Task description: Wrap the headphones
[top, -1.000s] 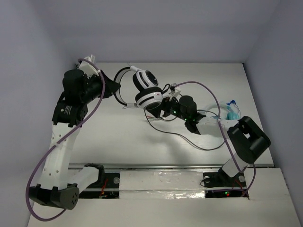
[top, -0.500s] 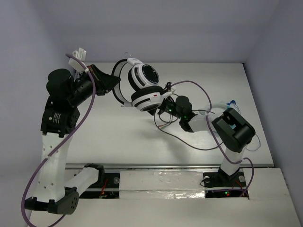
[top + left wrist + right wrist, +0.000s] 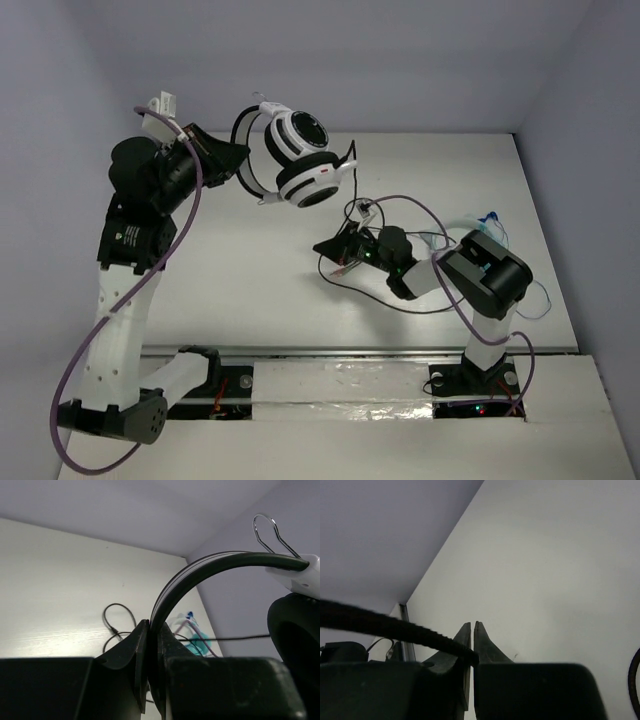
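Note:
The headphones (image 3: 300,160) hang in the air above the back left of the table, white-rimmed earcups to the right. My left gripper (image 3: 243,152) is shut on their thin black headband (image 3: 200,567), which arcs up from between the jaws; one earcup (image 3: 295,630) fills the right edge of the left wrist view. Their thin black cable (image 3: 345,272) trails down to loops on the table. My right gripper (image 3: 323,247) sits low over the table's middle, shut on the cable (image 3: 380,622), which enters the jaws from the left.
Teal headphones (image 3: 488,238) lie at the table's right side, behind the right arm. A metal rail (image 3: 350,350) runs along the near edge. Grey walls close in the back and both sides. A purple hose loops over each arm.
The left arm has raised the headphones up and back. The right gripper has moved down away from the earcups and shut on the cable.

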Controlling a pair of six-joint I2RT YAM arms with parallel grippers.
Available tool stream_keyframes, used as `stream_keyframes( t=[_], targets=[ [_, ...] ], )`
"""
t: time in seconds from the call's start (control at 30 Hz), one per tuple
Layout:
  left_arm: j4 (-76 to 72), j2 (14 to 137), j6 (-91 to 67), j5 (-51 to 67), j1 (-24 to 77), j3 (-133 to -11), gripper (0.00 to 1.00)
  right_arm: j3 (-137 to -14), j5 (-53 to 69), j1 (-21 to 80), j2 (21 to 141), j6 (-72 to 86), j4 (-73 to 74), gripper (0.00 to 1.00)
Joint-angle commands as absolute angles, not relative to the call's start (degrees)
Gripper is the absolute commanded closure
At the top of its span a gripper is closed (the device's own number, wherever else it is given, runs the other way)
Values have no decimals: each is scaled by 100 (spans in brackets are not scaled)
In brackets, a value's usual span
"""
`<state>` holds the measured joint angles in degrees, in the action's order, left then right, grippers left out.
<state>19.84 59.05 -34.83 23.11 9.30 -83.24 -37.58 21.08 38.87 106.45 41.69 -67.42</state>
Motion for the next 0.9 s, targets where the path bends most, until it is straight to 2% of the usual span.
stream_keyframes(
  t=[0.0, 0.13, 0.23, 0.37, 0.5, 0.67, 0.73, 0.87],
  targets=[
    [1187, 6239, -3788, 1715, 896, -8026, 100, -3517, 2171, 4060, 10486, 4525, -7163, 100],
    [941, 6214, -3727, 1144, 844, -7595, 100, -3121, 1654, 4184, 9793, 4527, -6374, 100],
    [905, 6082, -3630, 1028, 782, -7357, 100, -3076, 802, 4236, 8923, 4325, -4978, 100],
    [1151, 5951, -3358, 1841, 782, -7164, 100, -3496, -1006, 4236, 8017, 3982, -2871, 100],
    [1345, 5670, -3366, 2889, 782, -6673, 100, -4322, -1985, 4236, 7839, 3088, -1891, 100],
    [380, 5449, -4234, 4172, 782, -5758, 100, -5474, -1646, 4175, 8682, 2409, -1714, 100],
    [-443, 5397, -4996, 4228, 782, -5380, 100, -5800, -1303, 4175, 9086, 2487, -1740, 100],
    [-1712, 5282, -6124, 3659, 782, -4887, 100, -5582, -844, 4455, 9263, 2830, -2267, 100]
  ],
)
